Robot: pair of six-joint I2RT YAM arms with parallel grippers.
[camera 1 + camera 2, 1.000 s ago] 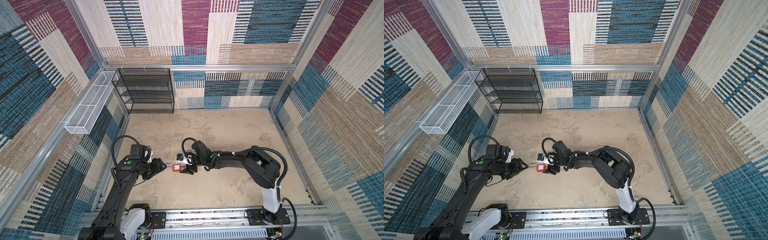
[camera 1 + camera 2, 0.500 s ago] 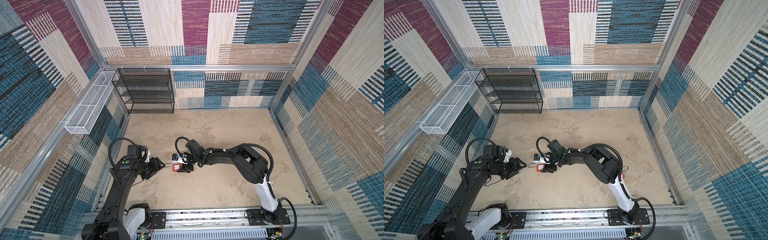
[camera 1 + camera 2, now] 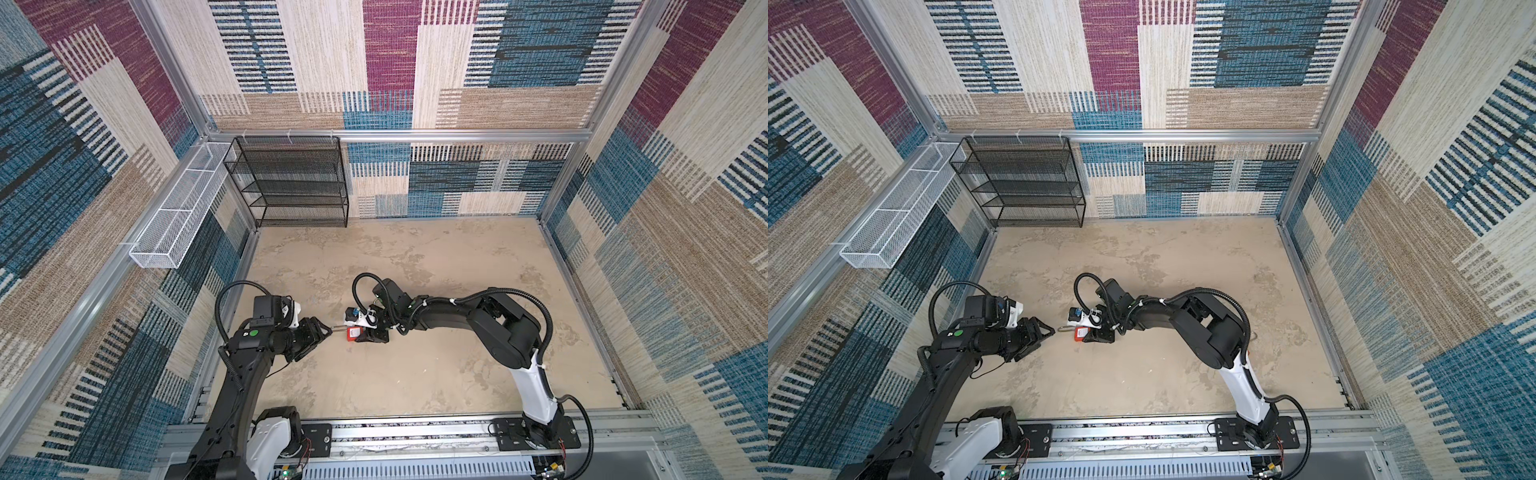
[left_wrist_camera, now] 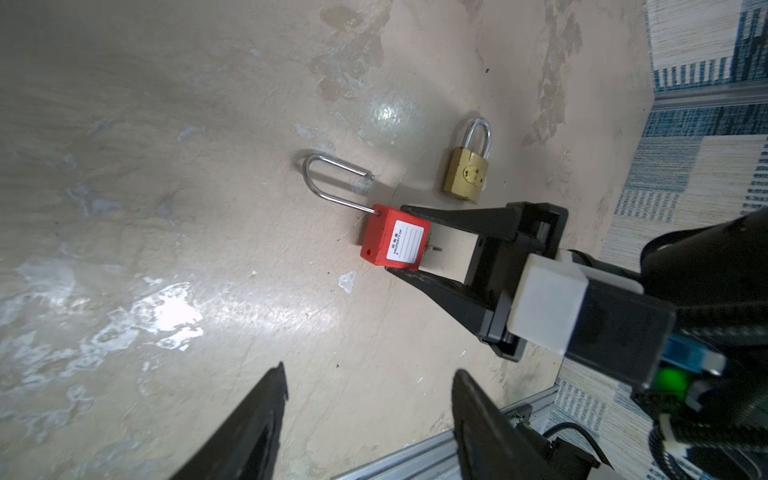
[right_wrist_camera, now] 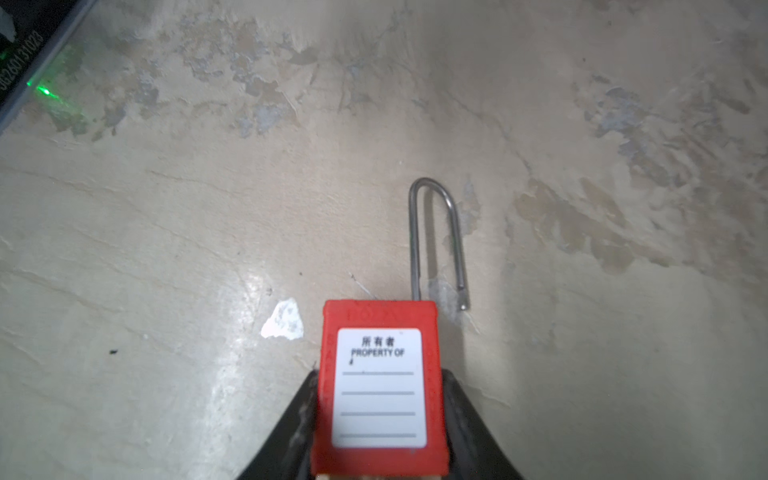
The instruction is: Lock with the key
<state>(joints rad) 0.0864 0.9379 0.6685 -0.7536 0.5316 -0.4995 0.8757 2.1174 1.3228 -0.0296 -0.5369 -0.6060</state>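
Observation:
A red padlock (image 4: 376, 243) with a white label lies flat on the floor, seen in both top views (image 3: 352, 333) (image 3: 1079, 333). Its long steel shackle (image 5: 432, 199) stands open, with one leg out of the body. My right gripper (image 5: 379, 374) is shut on the body's lower end, one black finger (image 4: 457, 218) on each side. A thin metal bit (image 4: 434, 248) sticks out of the body's bottom end between those fingers; I cannot tell if it is the key. My left gripper (image 4: 370, 370) is open and empty, a short way off the shackle end (image 3: 326, 331).
A brass padlock (image 4: 465, 174) with its shackle shut lies on the floor close beside the right gripper's finger. A black wire shelf (image 3: 291, 183) stands at the back wall, and a white mesh basket (image 3: 174, 224) hangs on the left wall. A rail (image 3: 415, 432) runs along the front.
The right arm has slid the gripper leftward along the floor and its jaws have closed in on the red padlock's body. The left arm has barely moved.

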